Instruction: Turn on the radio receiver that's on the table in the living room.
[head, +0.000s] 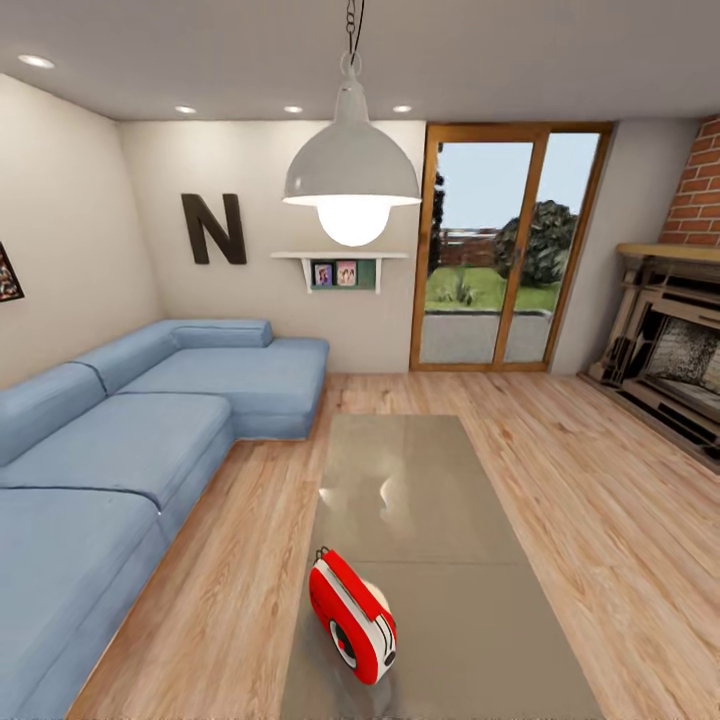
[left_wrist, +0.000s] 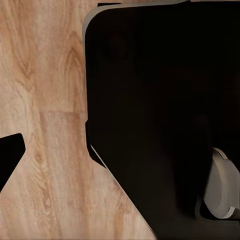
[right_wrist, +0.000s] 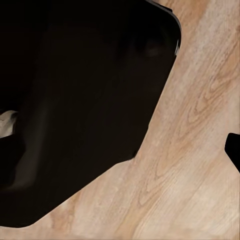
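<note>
The radio receiver (head: 350, 618) is small, red and rounded, with a white band and a round dial face. It stands tilted at the near end of the table (head: 420, 480), a long low one with a glossy grey-brown top. In the left wrist view one dark fingertip (left_wrist: 9, 155) pokes in at the frame's edge over the wood floor. Likewise, a dark fingertip (right_wrist: 234, 150) sits at the edge of the right wrist view. Each one's partner is lost against my black body, so I cannot judge how far apart the jaws stand.
A blue L-shaped sofa (head: 130, 450) runs along the left of the table. A white pendant lamp (head: 351, 180) hangs above it. Glass doors (head: 500, 250) stand at the back and a brick fireplace (head: 670, 350) at the right. My black base (left_wrist: 160, 110) (right_wrist: 80, 100) sits over plank floor.
</note>
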